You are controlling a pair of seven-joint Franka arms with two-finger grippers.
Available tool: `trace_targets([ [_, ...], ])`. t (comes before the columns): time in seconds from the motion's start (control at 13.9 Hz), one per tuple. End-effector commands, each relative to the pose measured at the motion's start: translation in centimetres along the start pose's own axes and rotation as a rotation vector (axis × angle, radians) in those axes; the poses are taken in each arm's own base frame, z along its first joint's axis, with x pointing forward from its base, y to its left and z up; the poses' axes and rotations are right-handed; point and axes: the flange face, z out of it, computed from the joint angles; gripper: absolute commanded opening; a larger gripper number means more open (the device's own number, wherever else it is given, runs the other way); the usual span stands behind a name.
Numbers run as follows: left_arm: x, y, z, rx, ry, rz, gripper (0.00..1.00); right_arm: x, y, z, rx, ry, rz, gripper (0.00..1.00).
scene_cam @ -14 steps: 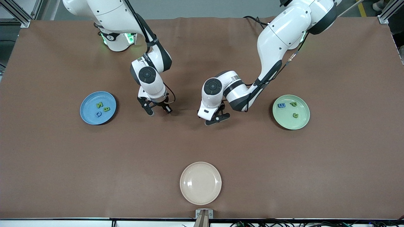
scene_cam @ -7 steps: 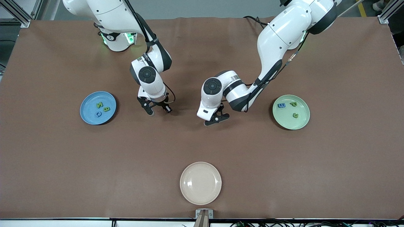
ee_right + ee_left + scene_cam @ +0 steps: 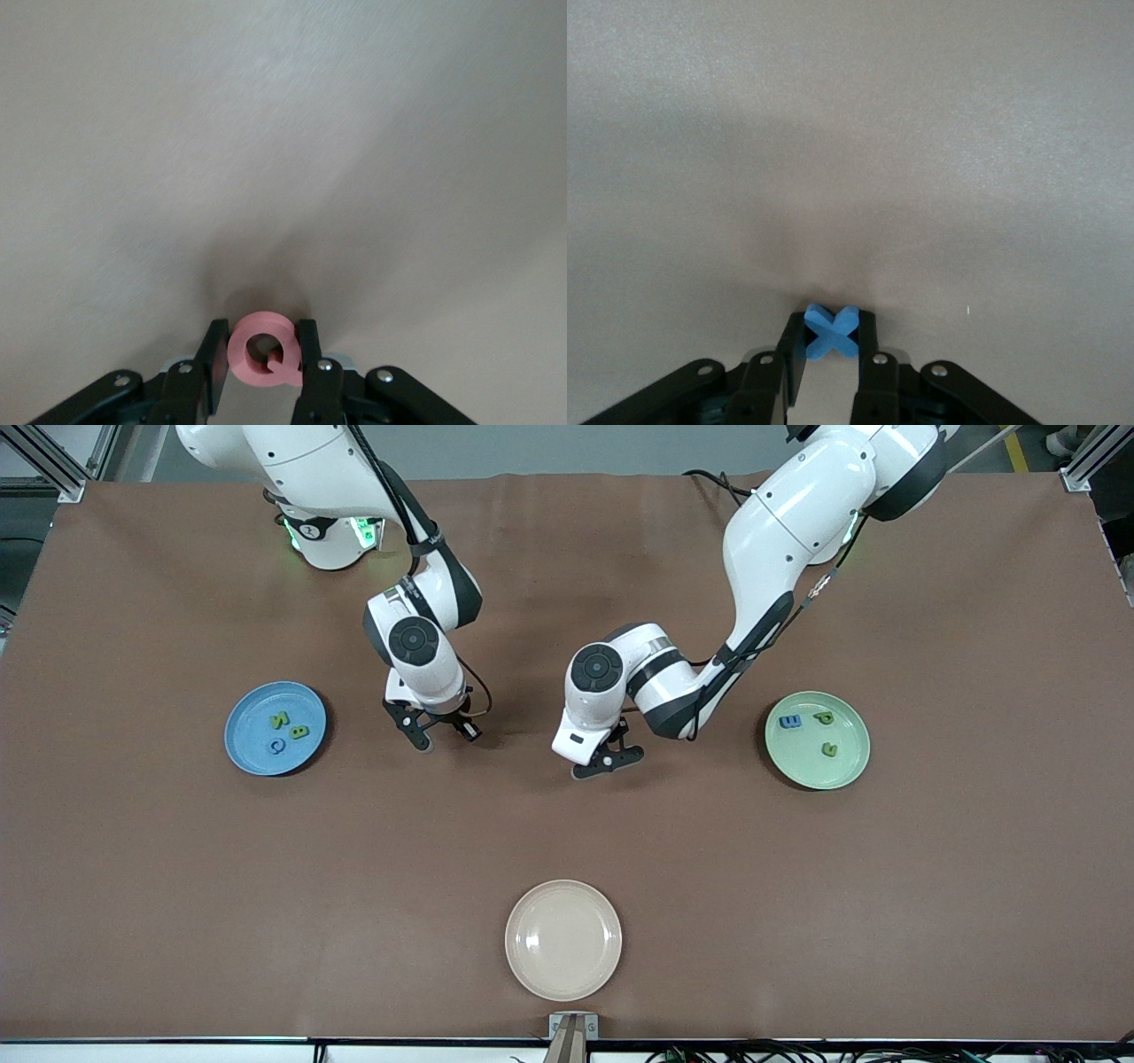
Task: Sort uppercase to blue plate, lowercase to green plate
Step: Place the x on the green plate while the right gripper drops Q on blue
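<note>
The blue x (image 3: 831,332) sits clamped between my left gripper's (image 3: 605,760) fingers, just right of centre in the front view, low over bare table (image 3: 177,868); I judge it goes next to the green plate (image 3: 850,775) at the right, where the m (image 3: 789,722), p (image 3: 825,717) and hooked letter (image 3: 829,749) already lie. My right gripper (image 3: 440,735), left of centre, is pinched on the pink Q (image 3: 263,350), gripped by its outer edges so it lies flat. I read it as bound for the blue plate (image 3: 244,757) at the left, holding N (image 3: 279,719), B (image 3: 300,732) and C (image 3: 277,747). The cream plate (image 3: 563,939), bottom centre, holds nothing.
</note>
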Motion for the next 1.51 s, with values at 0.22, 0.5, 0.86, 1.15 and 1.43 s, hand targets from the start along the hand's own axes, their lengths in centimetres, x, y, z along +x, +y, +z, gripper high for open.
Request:
trace_targets([
  [0.22, 3.3, -3.5, -2.2, 0.017, 0.031, 0.048, 0.05, 10.2, 4.8, -6.1, -0.100, -0.104, -0.174, 0.00],
  [0.5, 5.1, -8.9, -5.5, 0.018, 0.010, 0.102, 0.05, 16.8, 8.9, -8.7, -0.117, -0.139, -0.289, 0.01],
  [0.86, 7.8, -17.9, -8.2, 0.045, -0.011, 0.154, 0.07, 22.0, 14.8, -10.8, -0.160, -0.167, -0.340, 0.02],
  [1.15, 9.4, -25.0, -7.1, 0.100, -0.036, 0.182, 0.08, 25.6, 19.0, -12.8, -0.158, -0.201, -0.331, 0.61],
  [1.43, 11.6, -30.9, -7.0, 0.116, -0.039, 0.217, 0.08, 26.1, 19.3, -14.2, -0.140, -0.186, -0.330, 1.00],
])
